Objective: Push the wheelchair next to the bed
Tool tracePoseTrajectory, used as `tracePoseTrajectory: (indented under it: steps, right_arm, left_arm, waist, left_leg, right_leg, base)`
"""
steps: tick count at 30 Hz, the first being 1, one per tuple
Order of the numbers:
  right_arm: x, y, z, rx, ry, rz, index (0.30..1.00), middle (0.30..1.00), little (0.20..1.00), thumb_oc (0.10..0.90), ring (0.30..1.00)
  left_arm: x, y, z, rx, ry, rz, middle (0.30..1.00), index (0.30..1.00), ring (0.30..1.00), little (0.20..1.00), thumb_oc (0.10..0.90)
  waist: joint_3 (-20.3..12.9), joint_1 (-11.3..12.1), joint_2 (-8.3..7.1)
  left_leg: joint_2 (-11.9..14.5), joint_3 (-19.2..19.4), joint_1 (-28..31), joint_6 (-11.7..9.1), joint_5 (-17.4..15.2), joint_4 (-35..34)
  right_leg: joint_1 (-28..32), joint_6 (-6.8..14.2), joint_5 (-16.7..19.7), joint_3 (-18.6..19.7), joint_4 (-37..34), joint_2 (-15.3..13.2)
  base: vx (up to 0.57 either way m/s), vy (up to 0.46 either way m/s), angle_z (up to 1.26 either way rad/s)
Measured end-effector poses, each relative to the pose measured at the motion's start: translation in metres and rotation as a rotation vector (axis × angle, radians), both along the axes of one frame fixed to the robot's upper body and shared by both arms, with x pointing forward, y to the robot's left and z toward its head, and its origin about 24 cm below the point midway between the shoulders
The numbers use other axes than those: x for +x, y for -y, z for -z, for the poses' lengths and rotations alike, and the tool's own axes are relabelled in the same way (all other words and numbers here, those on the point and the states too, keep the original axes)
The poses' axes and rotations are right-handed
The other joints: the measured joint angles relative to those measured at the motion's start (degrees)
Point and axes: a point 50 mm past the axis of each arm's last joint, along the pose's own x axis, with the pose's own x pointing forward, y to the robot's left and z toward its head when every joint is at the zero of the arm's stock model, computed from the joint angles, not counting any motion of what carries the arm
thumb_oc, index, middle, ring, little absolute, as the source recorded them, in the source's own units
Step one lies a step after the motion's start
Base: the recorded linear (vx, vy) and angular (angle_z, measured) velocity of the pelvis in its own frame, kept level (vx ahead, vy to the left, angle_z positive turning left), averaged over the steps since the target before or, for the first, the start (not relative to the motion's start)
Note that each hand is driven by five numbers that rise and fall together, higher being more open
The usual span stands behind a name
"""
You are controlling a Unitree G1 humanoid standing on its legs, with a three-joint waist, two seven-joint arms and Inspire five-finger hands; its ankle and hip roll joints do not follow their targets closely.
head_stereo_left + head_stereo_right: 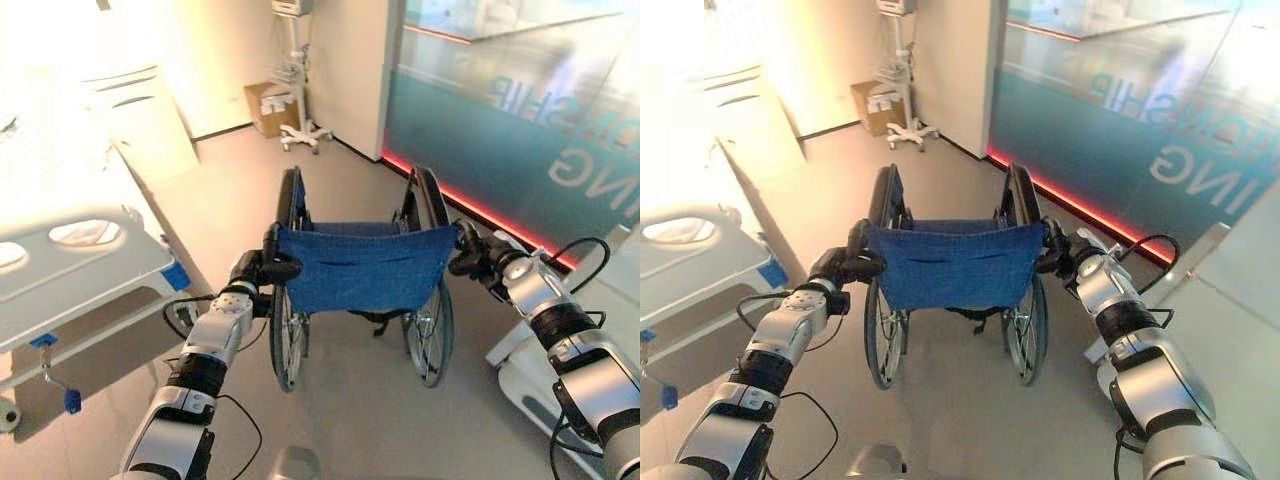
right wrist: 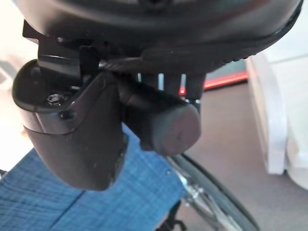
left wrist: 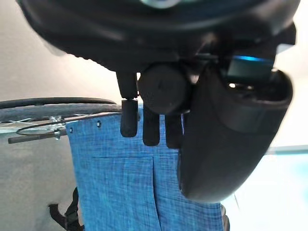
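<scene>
Left eye view: wheelchair (image 1: pixel 362 268) at centre, blue backrest toward the robot, on grey floor (image 1: pixel 360 420).
Left hand (image 1: pixel 262 270): at 9 o'clock of the backrest, fingers (image 3: pixel 129 118) curled round the left push handle (image 3: pixel 163 88).
Right hand (image 1: pixel 476 256): at 3 o'clock of the backrest, wrapped round the right push handle (image 2: pixel 168 126).
Bed (image 1: pixel 70 262): at 9 o'clock, apart from the wheelchair.
Cardboard box (image 1: pixel 266 107): at 12 o'clock, beside a wheeled stand (image 1: pixel 297 80).
Glass wall (image 1: pixel 520 110): at 2 o'clock.

A hospital room; a railed bed (image 1: pixel 70 265), a wheelchair (image 1: pixel 360 265), a wheeled equipment stand (image 1: pixel 295 75).
</scene>
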Motion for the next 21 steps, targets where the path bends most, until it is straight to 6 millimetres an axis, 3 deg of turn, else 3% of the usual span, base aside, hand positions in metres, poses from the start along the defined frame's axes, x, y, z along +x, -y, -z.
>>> tracePoseTrajectory:
  steps: [2,3,4,5,6,8,9,10,11,12,13,14,16,17,18,19,20,21]
  right_arm:
    - [0.000,0.000,0.001,-0.029,-0.002,0.002,0.300,0.300,0.300,0.400,0.300]
    - [0.000,0.003,0.000,-0.039,-0.001,0.010,0.300,0.300,0.300,0.400,0.300]
    - [0.000,0.003,0.000,-0.040,0.000,0.010,0.300,0.300,0.300,0.400,0.300]
    - [0.002,0.004,-0.002,-0.039,-0.001,0.007,0.300,0.300,0.300,0.400,0.300]
    - [0.002,0.004,-0.002,-0.037,0.002,-0.002,0.300,0.300,0.300,0.400,0.300]
    - [0.004,0.002,-0.002,-0.038,-0.003,-0.011,0.300,0.300,0.300,0.400,0.300]
    - [0.006,-0.001,-0.002,-0.041,-0.012,-0.018,0.300,0.300,0.300,0.400,0.300]
    - [0.006,-0.003,0.000,-0.035,-0.016,-0.020,0.300,0.300,0.300,0.400,0.300]
    - [0.006,-0.007,0.006,-0.023,-0.033,-0.016,0.300,0.300,0.300,0.400,0.300]
    - [0.005,-0.007,0.008,-0.021,-0.041,-0.013,0.300,0.300,0.300,0.400,0.300]
    - [0.005,-0.008,0.009,-0.016,-0.040,-0.015,0.300,0.300,0.300,0.400,0.300]
    - [0.003,-0.007,0.011,-0.010,-0.043,-0.018,0.300,0.300,0.300,0.400,0.300]
    - [-0.001,-0.009,0.019,0.006,-0.049,-0.031,0.300,0.300,0.300,0.400,0.300]
    - [-0.002,-0.009,0.020,0.009,-0.049,-0.033,0.300,0.300,0.300,0.400,0.300]
    - [-0.002,-0.009,0.020,0.014,-0.048,-0.034,0.300,0.300,0.300,0.400,0.300]
    - [-0.002,-0.012,0.021,0.022,-0.047,-0.039,0.300,0.300,0.300,0.400,0.300]
    - [0.000,-0.014,0.019,0.022,-0.042,-0.043,0.300,0.300,0.300,0.400,0.300]
    - [0.001,-0.016,0.016,0.016,-0.025,-0.052,0.300,0.300,0.300,0.400,0.300]
  left_arm:
    - [-0.002,0.002,0.001,0.003,0.001,0.002,0.300,0.300,0.300,0.300,0.400]
    - [-0.003,0.005,0.002,-0.001,0.004,0.004,0.300,0.300,0.300,0.300,0.400]
    - [-0.003,0.006,0.001,-0.005,0.009,0.003,0.300,0.300,0.300,0.300,0.400]
    - [-0.004,0.005,0.000,-0.023,0.018,-0.005,0.300,0.300,0.300,0.300,0.400]
    - [-0.004,0.005,-0.001,-0.029,0.022,-0.008,0.300,0.300,0.300,0.300,0.400]
    - [-0.005,0.002,-0.001,-0.044,0.023,-0.019,0.300,0.300,0.300,0.300,0.400]
    - [-0.008,0.000,0.000,-0.048,0.020,-0.029,0.300,0.300,0.300,0.300,0.400]
    - [-0.008,-0.002,0.000,-0.050,0.016,-0.034,0.300,0.300,0.300,0.300,0.400]
    - [-0.008,-0.006,0.000,-0.040,0.008,-0.036,0.300,0.300,0.300,0.300,0.400]
    - [-0.007,-0.007,-0.001,-0.039,0.006,-0.031,0.300,0.300,0.300,0.300,0.400]
    - [-0.006,-0.007,-0.003,-0.038,0.012,-0.028,0.300,0.300,0.300,0.300,0.400]
    - [-0.006,-0.008,-0.003,-0.027,0.015,-0.025,0.300,0.300,0.300,0.300,0.400]
    - [-0.009,-0.011,0.000,-0.013,0.004,-0.025,0.300,0.300,0.300,0.300,0.400]
    - [-0.010,-0.012,0.000,-0.010,0.004,-0.024,0.300,0.300,0.300,0.300,0.400]
    - [-0.009,-0.013,-0.002,-0.005,0.006,-0.019,0.300,0.300,0.300,0.300,0.400]
    - [-0.007,-0.016,-0.004,0.004,0.005,-0.026,0.300,0.300,0.300,0.300,0.400]
    - [-0.007,-0.017,-0.003,0.009,0.001,-0.030,0.300,0.300,0.300,0.300,0.400]
    - [-0.007,-0.019,-0.002,0.017,-0.007,-0.034,0.300,0.300,0.300,0.300,0.400]
  waist:
    - [0.06,0.87,-0.45]
    - [0.13,1.43,-0.05]
    - [0.18,2.02,0.59]
    - [0.11,2.92,2.25]
    - [0.12,4.49,3.63]
    - [-0.67,6.16,4.36]
    - [-1.44,6.22,4.54]
    - [-1.63,6.37,3.91]
    - [-2.20,6.90,1.93]
    - [-2.47,7.23,1.55]
    - [-2.21,7.18,1.31]
    - [-2.14,6.99,1.04]
    - [-2.22,7.01,0.67]
    - [-2.33,6.88,0.55]
    - [-2.72,7.01,0.56]
    - [-2.86,7.96,0.67]
    - [-2.95,7.95,1.52]
    - [-3.26,7.29,3.83]
  left_leg:
    - [-3.46,0.73,-1.33,-1.20,0.75,-9.52]
    - [-3.97,0.67,-2.85,-2.58,2.32,-14.38]
    - [-3.38,0.59,-3.71,-2.98,3.23,-16.03]
    - [-1.77,0.67,-4.24,-4.34,4.35,-18.83]
    - [-0.22,0.78,-4.93,-4.62,4.69,-18.93]
    - [0.34,2.17,-6.07,-4.48,4.57,-15.86]
    - [0.13,4.50,-5.91,-4.43,4.20,-13.07]
    - [-0.68,3.56,-5.89,-2.92,5.05,-12.39]
    - [-2.42,2.37,-5.84,-2.45,4.17,-10.79]
    - [-3.40,2.49,-5.32,-1.11,3.39,-10.37]
    - [-3.17,3.83,-4.32,0.55,3.94,-10.18]
    - [-3.32,4.16,-2.96,1.62,3.80,-11.03]
    - [-4.58,3.89,0.98,3.08,4.73,-14.68]
    - [-4.67,3.97,1.95,5.50,6.44,-15.84]
    - [-4.99,4.07,3.50,9.40,9.23,-17.43]
    - [-5.30,2.00,4.85,11.04,9.10,-18.70]
    - [-5.09,0.02,5.66,11.93,9.71,-19.17]
    - [-3.91,-2.89,6.24,11.56,9.90,-20.07]
  right_leg:
    - [2.04,-0.64,0.73,2.58,-4.09,1.00]
    - [3.39,-0.88,1.20,3.18,-6.12,2.15]
    - [4.07,-0.85,1.40,3.48,-6.81,2.89]
    - [5.42,-1.07,1.30,4.02,-7.90,4.65]
    - [6.84,-1.04,1.11,4.30,-8.25,5.53]
    - [8.84,-0.37,0.56,2.39,-9.43,5.32]
    - [9.78,1.07,-0.34,0.98,-9.35,4.85]
    - [10.29,1.72,-0.85,1.07,-9.25,4.24]
    - [10.49,3.23,-2.37,1.23,-7.56,2.19]
    - [10.35,3.68,-3.71,0.99,-4.38,0.90]
    - [7.73,6.76,-6.47,-1.13,6.76,-0.25]
    - [3.80,7.88,-6.75,-2.37,17.37,-1.29]
    - [1.87,10.67,-3.63,-1.66,24.21,-3.39]
    - [2.20,11.02,-3.48,-1.92,24.59,-3.31]
    - [2.56,10.36,-3.79,-2.94,24.56,-4.07]
    - [2.26,8.88,-5.07,-4.27,24.40,-5.35]
    - [2.28,7.56,-5.66,-5.35,22.92,-4.74]
    - [1.62,7.06,-5.58,-5.84,17.65,-3.29]
  base:
    - [0.49,-0.134,0.03]
    - [0.47,-0.107,-0.07]
    - [0.48,-0.093,-0.31]
    - [0.41,-0.070,-0.63]
    - [0.43,-0.065,-0.74]
    - [0.49,-0.027,-0.63]
    - [0.53,-0.010,-0.36]
    - [0.56,-0.002,-0.24]
    - [0.40,0.026,-0.19]
    - [0.56,0.053,-0.13]
    - [0.60,0.006,0.00]
    - [0.59,-0.033,-0.02]
    - [0.34,-0.099,-0.01]
    - [0.29,-0.223,0.04]
    - [0.26,-0.290,-0.16]
    - [0.27,-0.310,-0.32]
    - [0.19,-0.274,-0.21]
    - [0.20,-0.381,0.17]
